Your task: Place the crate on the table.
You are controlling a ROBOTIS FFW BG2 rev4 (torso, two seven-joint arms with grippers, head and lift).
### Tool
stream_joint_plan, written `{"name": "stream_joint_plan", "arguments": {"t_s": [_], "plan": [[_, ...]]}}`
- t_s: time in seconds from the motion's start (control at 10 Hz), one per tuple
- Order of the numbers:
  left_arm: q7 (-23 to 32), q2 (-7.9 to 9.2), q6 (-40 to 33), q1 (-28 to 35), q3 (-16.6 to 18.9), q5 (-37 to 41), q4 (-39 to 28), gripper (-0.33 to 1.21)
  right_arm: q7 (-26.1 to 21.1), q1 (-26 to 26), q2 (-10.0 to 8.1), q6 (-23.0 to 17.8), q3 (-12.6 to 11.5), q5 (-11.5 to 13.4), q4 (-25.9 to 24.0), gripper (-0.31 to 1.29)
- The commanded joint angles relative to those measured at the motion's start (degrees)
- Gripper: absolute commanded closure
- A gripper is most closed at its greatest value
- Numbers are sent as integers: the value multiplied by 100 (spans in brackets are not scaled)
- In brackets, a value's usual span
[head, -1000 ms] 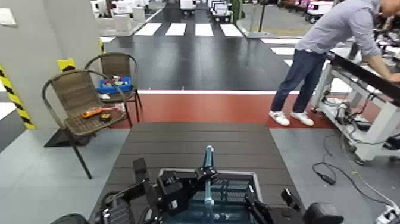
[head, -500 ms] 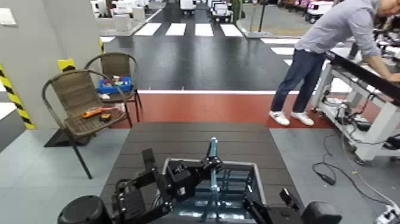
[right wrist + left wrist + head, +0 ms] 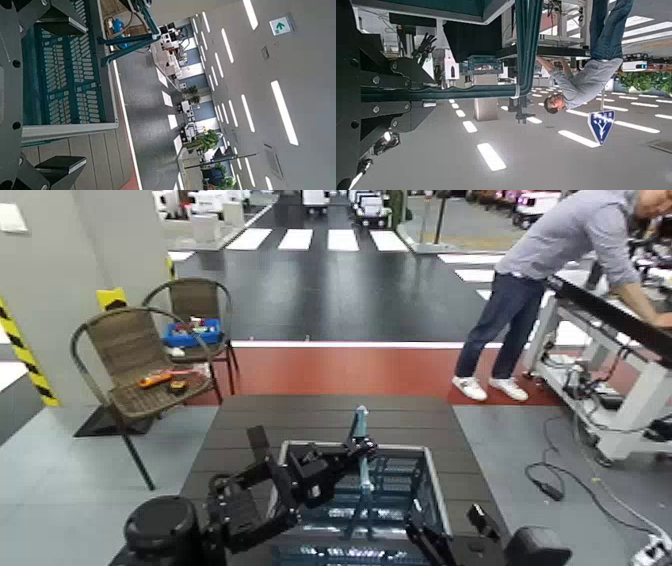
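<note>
Left gripper [image 3: 352, 452] of mine clenches the crate's [image 3: 400, 490] upright handle; right gripper [image 3: 425, 540] sits at its 5 o'clock corner, grip unclear.
Crate has travelled toward 12 o'clock over the table [image 3: 330, 415]; no readable labels.

Two wicker chairs [image 3: 135, 365] are seen at the left, an orange tool [image 3: 154, 378] lying on the nearer seat. A person [image 3: 560, 285] is bent over a white-framed workbench [image 3: 615, 340] at the right.
</note>
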Motion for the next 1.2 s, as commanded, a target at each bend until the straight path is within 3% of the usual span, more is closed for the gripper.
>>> {"name": "stream_joint_plan", "arguments": {"t_s": [0.1, 0.7, 1.2], "plan": [[-281, -31, -120, -381, -251, -234, 493, 114, 0, -20, -2, 0, 19, -12, 15, 15], [-615, -93, -137, -961, -559, -313, 1337, 114, 0, -64, -20, -26, 72, -38, 50, 15], [-641, -102, -173, -1057, -603, -339, 1530, 114, 0, -73, -20, -70, 63, -38, 59, 15]]}}
